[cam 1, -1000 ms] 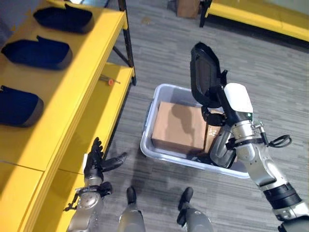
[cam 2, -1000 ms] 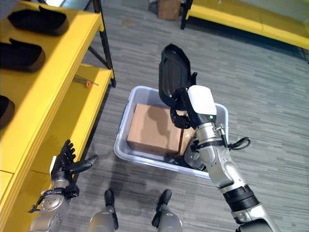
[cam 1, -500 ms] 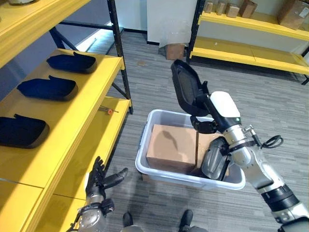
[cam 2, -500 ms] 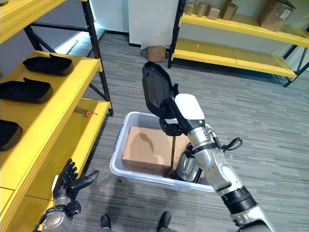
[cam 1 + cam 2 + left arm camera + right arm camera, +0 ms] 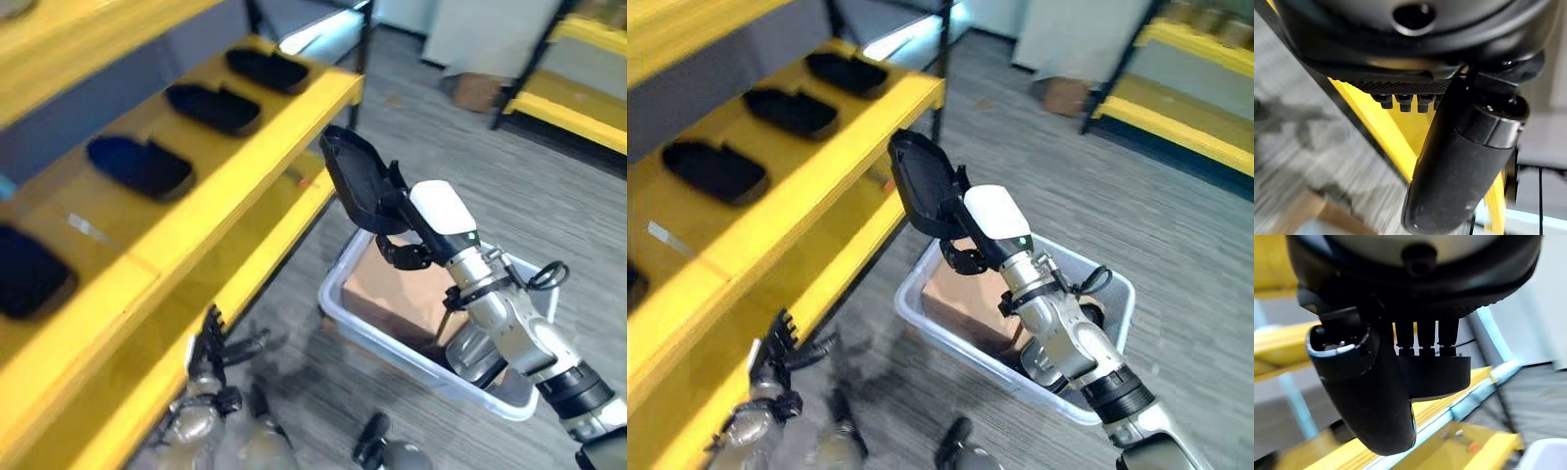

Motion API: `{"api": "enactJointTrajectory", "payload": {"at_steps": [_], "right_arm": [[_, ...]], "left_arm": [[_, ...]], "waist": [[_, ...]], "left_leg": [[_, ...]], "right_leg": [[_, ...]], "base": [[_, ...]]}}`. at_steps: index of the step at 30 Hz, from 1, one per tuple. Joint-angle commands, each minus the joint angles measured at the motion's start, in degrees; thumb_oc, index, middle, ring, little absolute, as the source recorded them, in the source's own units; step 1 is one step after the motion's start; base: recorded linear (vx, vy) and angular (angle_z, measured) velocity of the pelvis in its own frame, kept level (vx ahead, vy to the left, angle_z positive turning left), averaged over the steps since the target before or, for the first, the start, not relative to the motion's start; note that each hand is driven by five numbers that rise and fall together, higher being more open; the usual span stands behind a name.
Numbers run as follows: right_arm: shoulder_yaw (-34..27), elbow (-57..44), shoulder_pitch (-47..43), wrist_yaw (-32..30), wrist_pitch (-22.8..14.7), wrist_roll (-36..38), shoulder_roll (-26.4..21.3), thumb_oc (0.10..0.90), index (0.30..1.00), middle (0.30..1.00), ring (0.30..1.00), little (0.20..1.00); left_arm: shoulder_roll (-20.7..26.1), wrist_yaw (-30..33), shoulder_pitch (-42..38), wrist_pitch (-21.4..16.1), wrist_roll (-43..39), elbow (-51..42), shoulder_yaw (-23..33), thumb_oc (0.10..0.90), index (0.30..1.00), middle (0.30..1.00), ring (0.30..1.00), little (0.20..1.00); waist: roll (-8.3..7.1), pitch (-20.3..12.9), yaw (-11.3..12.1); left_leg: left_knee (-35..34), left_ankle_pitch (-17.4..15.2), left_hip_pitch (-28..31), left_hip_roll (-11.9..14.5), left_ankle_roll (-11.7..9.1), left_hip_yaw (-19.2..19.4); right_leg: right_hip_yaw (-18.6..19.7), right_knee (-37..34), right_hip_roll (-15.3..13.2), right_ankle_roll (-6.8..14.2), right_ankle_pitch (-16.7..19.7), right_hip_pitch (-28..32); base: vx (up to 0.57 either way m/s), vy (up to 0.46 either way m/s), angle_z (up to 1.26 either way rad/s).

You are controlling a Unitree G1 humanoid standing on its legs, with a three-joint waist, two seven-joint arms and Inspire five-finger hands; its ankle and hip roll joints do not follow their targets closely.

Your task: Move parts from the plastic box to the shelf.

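Right robot hand (image 5: 407, 253) grips black part (image 5: 355, 186); left robot hand (image 5: 217, 345) open beside shelf (image 5: 235, 186).

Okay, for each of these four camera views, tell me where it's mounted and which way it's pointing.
Left eye view: on the head, looking down at the yellow metal shelf, clear plastic box and right hand gripping a black moulded part.
Right eye view: beside it, same scene; the open left hand hangs low.
Left wrist view: along the left hand toward the shelf.
Right wrist view: along the right hand and held part toward the shelf.
Both eyes share everything.
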Motion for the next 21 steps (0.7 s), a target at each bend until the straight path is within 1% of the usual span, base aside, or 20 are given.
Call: {"api": "enactJointTrajectory", "payload": {"at_steps": [1, 2, 3, 4, 5, 6, 7, 8, 10, 11, 12, 14, 15, 17, 18, 19, 21], "right_arm": [[-8.84, -9.0, -5.49, -8.39, -1.57, -0.54, -0.17, 0.4, 0.3, 0.3, 0.3, 0.3], [-10.11, -9.86, -4.7, -8.41, -1.54, -1.04, -0.67, 0.4, 0.3, 0.3, 0.3, 0.3], [-10.38, -10.31, -4.18, -8.23, -1.47, -1.07, -0.8, 0.4, 0.3, 0.3, 0.3, 0.3], [-11.57, -10.77, -3.53, -8.63, -1.54, -1.44, -0.78, 0.4, 0.3, 0.3, 0.3, 0.3], [-12.57, -11.04, -2.08, -8.45, -1.37, -1.77, -0.67, 0.4, 0.3, 0.3, 0.3, 0.3], [-13.4, -10.72, -0.65, -8.3, -1.23, -1.35, 0.05, 0.4, 0.3, 0.3, 0.3, 0.3], [-13.75, -10.84, -0.32, -8.26, -1.29, -1.31, 0.13, 0.4, 0.3, 0.3, 0.3, 0.3], [-14.26, -11.2, 0.18, -8.43, -1.41, -1.26, 0.42, 0.4, 0.3, 0.3, 0.3, 0.3], [-14.47, -11.33, 0.37, -8.54, -1.55, -2.23, 0.37, 0.4, 0.3, 0.3, 0.3, 0.3], [-14.06, -11.26, 0.24, -7.98, -1.54, -2.79, 1.05, 0.4, 0.3, 0.3, 0.3, 0.3], [-14.01, -11.14, 0.45, -7.81, -1.47, -3.0, 1.53, 0.4, 0.3, 0.3, 0.3, 0.3], [-13.75, -11.22, 0.48, -7.6, -1.51, -3.57, 2.07, 0.4, 0.3, 0.3, 0.3, 0.3], [-13.7, -11.18, 0.49, -7.62, -1.51, -3.62, 2.14, 0.4, 0.3, 0.3, 0.3, 0.3], [-13.27, -10.99, 0.18, -7.13, -1.46, -4.1, 2.62, 0.4, 0.3, 0.3, 0.3, 0.3], [-12.95, -10.8, 0.18, -6.71, -1.4, -4.21, 3.26, 0.4, 0.3, 0.3, 0.3, 0.3], [-12.91, -10.78, 0.19, -6.7, -1.41, -4.22, 3.31, 0.4, 0.3, 0.3, 0.3, 0.3], [-12.78, -10.56, 0.59, -6.21, -1.23, -4.53, 3.93, 0.4, 0.3, 0.3, 0.3, 0.3]], "left_arm": [[2.46, -0.04, -4.56, -4.01, 0.0, -6.08, -1.56, 0.9, 1.0, 1.0, 1.0, 1.0], [2.16, -0.36, -4.55, -3.87, 0.2, -6.31, -1.64, 0.9, 1.0, 1.0, 1.0, 1.0], [2.09, -0.39, -4.42, -3.81, 0.25, -6.38, -1.78, 0.9, 1.0, 1.0, 1.0, 1.0], [1.76, -0.59, -4.53, -3.71, 0.45, -6.15, -1.97, 0.9, 1.0, 1.0, 1.0, 1.0], [1.66, -0.88, -4.71, -3.68, 0.64, -5.89, -2.5, 0.9, 1.0, 1.0, 1.0, 1.0], [1.89, -1.13, -5.36, -3.55, 1.51, -5.57, -2.86, 0.9, 1.0, 1.0, 1.0, 1.0], [2.07, -1.12, -5.39, -3.57, 1.57, -5.53, -3.05, 0.9, 1.0, 1.0, 1.0, 1.0], [2.57, -1.09, -5.67, -3.58, 1.81, -5.83, -2.94, 0.9, 1.0, 1.0, 1.0, 1.0], [3.21, -1.08, -5.03, -3.88, 2.55, -6.0, -2.36, 0.9, 1.0, 1.0, 1.0, 1.0], [3.24, -0.84, -4.41, -3.92, 2.94, -6.18, -1.28, 0.9, 1.0, 1.0, 1.0, 1.0], [3.11, -0.89, -3.98, -3.92, 3.12, -6.37, -0.73, 0.9, 1.0, 1.0, 1.0, 1.0], [3.01, -0.84, -3.07, -3.8, 3.73, -6.43, 0.03, 0.9, 1.0, 1.0, 1.0, 1.0], [3.02, -0.84, -2.96, -3.78, 3.77, -6.5, 0.05, 0.9, 1.0, 1.0, 1.0, 1.0], [2.81, -0.73, -2.08, -3.68, 4.18, -6.6, 1.0, 0.9, 1.0, 1.0, 1.0, 1.0], [2.51, -0.92, -1.1, -3.59, 4.48, -6.81, 1.51, 0.9, 1.0, 1.0, 1.0, 1.0], [2.52, -0.95, -0.98, -3.58, 4.5, -6.88, 1.55, 0.9, 1.0, 1.0, 1.0, 1.0], [2.32, -1.24, -0.23, -3.53, 4.85, -7.07, 2.03, 0.9, 1.0, 1.0, 1.0, 1.0]], "waist": [[0.36, -3.34, -4.56], [0.7, -4.04, -5.43], [0.5, -4.14, -5.51], [0.98, -4.74, -5.94], [1.14, -5.28, -6.17], [0.91, -5.55, -5.69], [0.51, -5.59, -6.13], [0.24, -5.66, -5.99], [0.01, -6.02, -5.5], [-0.31, -6.48, -3.88], [-0.61, -6.67, -3.38], [-1.19, -7.15, -2.5], [-1.29, -7.19, -2.66], [-1.81, -7.69, -1.77], [-2.15, -8.04, -1.17], [-2.21, -8.09, -1.23], [-2.39, -8.62, -0.59]], "left_leg": [[1.14, -0.9, 2.53, 2.43, -6.77, -3.5], [-2.06, -4.14, 3.89, 0.75, -6.1, -1.92], [-2.74, -4.6, 4.4, -0.17, -5.47, -1.61], [-4.91, -6.49, 4.54, -1.12, -5.21, -0.42], [-6.97, -7.36, 4.39, -3.24, -4.45, -0.56], [-7.47, -7.43, 3.31, -5.47, -3.95, -1.2], [-7.62, -7.36, 3.07, -6.15, -3.63, -1.77], [-8.58, -6.95, 2.76, -6.78, -3.69, -1.85], [-10.66, -7.01, 3.0, -8.62, -3.17, -3.47], [-12.0, -7.31, 3.3, -10.67, -2.23, -4.75], [-12.76, -7.34, 3.41, -11.62, -1.75, -5.15], [-14.08, -7.42, 3.65, -13.17, -1.06, -6.09], [-14.32, -7.36, 3.75, -13.41, -0.93, -6.17], [-15.29, -7.63, 3.94, -15.15, -0.19, -7.14], [-15.47, -8.16, 4.01, -16.41, 0.63, -7.84], [-15.47, -8.21, 4.01, -16.53, 0.74, -7.85], [-15.5, -8.74, 3.94, -17.83, 1.5, -8.36]], "right_leg": [[-8.79, 3.49, -4.11, 6.13, -2.81, 4.41], [-9.82, 3.75, -5.82, 7.3, -1.7, 4.54], [-9.86, 3.93, -6.68, 7.92, -1.28, 4.66], [-10.41, 4.51, -7.91, 8.57, -0.48, 4.55], [-10.94, 5.14, -10.07, 9.75, 0.9, 4.61], [-11.86, 5.13, -12.63, 10.69, 2.84, 5.63], [-12.46, 5.09, -13.27, 11.06, 3.17, 5.97], [-13.21, 5.11, -14.4, 11.77, 4.38, 6.44], [-13.36, 4.47, -15.22, 12.73, 5.69, 6.53], [-13.98, 3.41, -15.62, 13.19, 6.44, 7.44], [-14.43, 2.92, -15.89, 13.4, 6.89, 8.08], [-15.55, 2.6, -16.54, 14.12, 8.0, 8.92], [-15.69, 2.5, -16.7, 14.3, 8.21, 9.07], [-15.83, 1.84, -17.22, 15.04, 9.44, 9.72], [-15.53, 1.64, -17.78, 15.35, 10.49, 10.08], [-15.53, 1.63, -17.9, 15.39, 10.6, 10.09], [-15.83, 1.44, -18.48, 15.66, 11.28, 10.73]], "base": [[0.0, 0.232, 0.74], [0.02, 0.221, 1.2], [0.03, 0.225, 1.19], [0.04, 0.255, 0.92], [0.05, 0.361, 0.96], [0.05, 0.284, 0.76], [0.02, 0.213, 0.77], [0.0, 0.104, 1.04], [0.02, 0.183, 0.88], [0.05, 0.215, 0.22], [0.05, 0.197, 0.21], [0.04, 0.115, 0.28], [0.03, 0.097, 0.44], [0.05, 0.119, 0.46], [0.05, 0.118, 0.38], [0.05, 0.135, 0.37], [0.05, 0.108, 0.27]]}}
